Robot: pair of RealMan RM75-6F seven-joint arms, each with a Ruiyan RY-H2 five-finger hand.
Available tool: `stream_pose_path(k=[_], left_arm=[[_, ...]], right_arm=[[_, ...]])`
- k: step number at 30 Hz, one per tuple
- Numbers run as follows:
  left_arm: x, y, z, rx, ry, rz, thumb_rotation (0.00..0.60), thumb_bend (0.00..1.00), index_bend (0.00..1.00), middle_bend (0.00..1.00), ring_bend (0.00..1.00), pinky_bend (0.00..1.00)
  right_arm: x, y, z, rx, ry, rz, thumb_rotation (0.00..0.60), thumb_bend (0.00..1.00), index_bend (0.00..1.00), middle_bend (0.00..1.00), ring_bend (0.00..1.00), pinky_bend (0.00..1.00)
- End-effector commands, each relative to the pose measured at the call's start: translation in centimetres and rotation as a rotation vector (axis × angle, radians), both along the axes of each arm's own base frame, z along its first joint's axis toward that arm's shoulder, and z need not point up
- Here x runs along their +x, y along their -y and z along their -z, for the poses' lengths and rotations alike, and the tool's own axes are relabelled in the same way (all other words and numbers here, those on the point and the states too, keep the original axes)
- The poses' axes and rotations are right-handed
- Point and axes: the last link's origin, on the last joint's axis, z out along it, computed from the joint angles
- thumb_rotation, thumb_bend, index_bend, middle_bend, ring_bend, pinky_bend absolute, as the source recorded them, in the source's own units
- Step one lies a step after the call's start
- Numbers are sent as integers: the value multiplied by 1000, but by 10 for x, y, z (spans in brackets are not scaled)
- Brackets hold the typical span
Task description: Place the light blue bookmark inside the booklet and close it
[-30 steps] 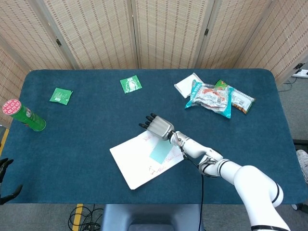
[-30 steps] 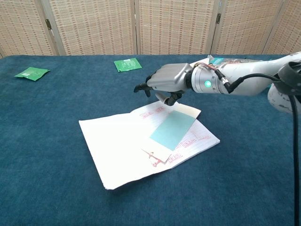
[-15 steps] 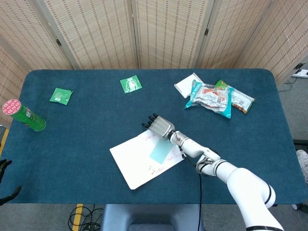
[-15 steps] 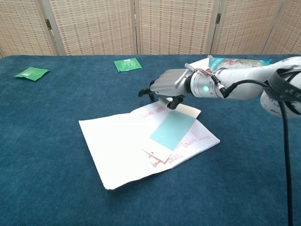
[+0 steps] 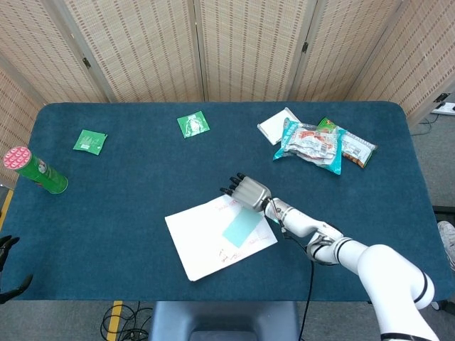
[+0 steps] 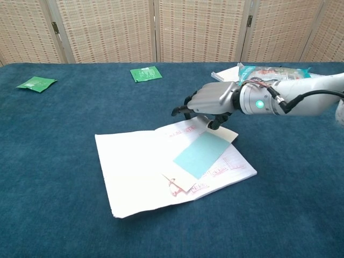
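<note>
An open white booklet (image 5: 202,241) (image 6: 140,166) lies on the blue table near the front edge. The light blue bookmark (image 5: 240,226) (image 6: 201,155) rests flat on its right-hand page, over a cream sheet. My right hand (image 5: 247,192) (image 6: 212,99) touches the booklet's far right corner, fingers curled down. Its thumb rests against the lifted corner of the cream page. Of my left hand (image 5: 6,249) only dark fingertips show, spread apart at the left edge above the table, holding nothing.
A green can (image 5: 35,170) lies at the far left. Two green packets (image 5: 89,141) (image 5: 193,123) sit towards the back. Snack bags (image 5: 323,142) (image 6: 271,70) and a white packet (image 5: 274,124) are piled at the back right.
My right hand moved to the right and slightly nearer, and the booklet with the bookmark slid a little to the right with it. The left hand stayed put.
</note>
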Motion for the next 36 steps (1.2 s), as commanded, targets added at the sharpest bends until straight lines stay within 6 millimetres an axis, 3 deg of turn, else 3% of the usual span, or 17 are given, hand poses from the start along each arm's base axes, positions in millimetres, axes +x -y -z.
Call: stream_pose_path(k=[1, 13, 26, 29, 34, 36], left_arm=[[1, 0, 0, 0, 1, 3, 600, 269, 189, 163, 152, 202], [4, -2, 3, -11, 4, 16, 600, 269, 190, 163, 152, 202], [7, -5, 5, -19, 6, 29, 600, 269, 190, 163, 152, 202], [8, -5, 5, -19, 6, 31, 600, 269, 190, 163, 152, 202], [10, -6, 5, -20, 3, 34, 600, 269, 190, 163, 152, 202], [12, -7, 6, -22, 4, 38, 600, 269, 190, 163, 152, 202]], right_arm=[[-12, -9, -8, 8, -7, -1, 600, 809, 0, 267, 106, 156], [-40, -47, -24, 54, -16, -13, 600, 802, 0, 271, 106, 156], [-50, -76, -43, 75, 35, 4, 600, 789, 0, 272, 106, 156], [-47, -75, -52, 46, 65, -16, 600, 680, 0, 271, 106, 156], [-38, -81, -61, 13, 152, -21, 600, 274, 0, 184, 103, 156], [-34, -88, -60, 20, 175, -5, 600, 187, 0, 142, 90, 156]])
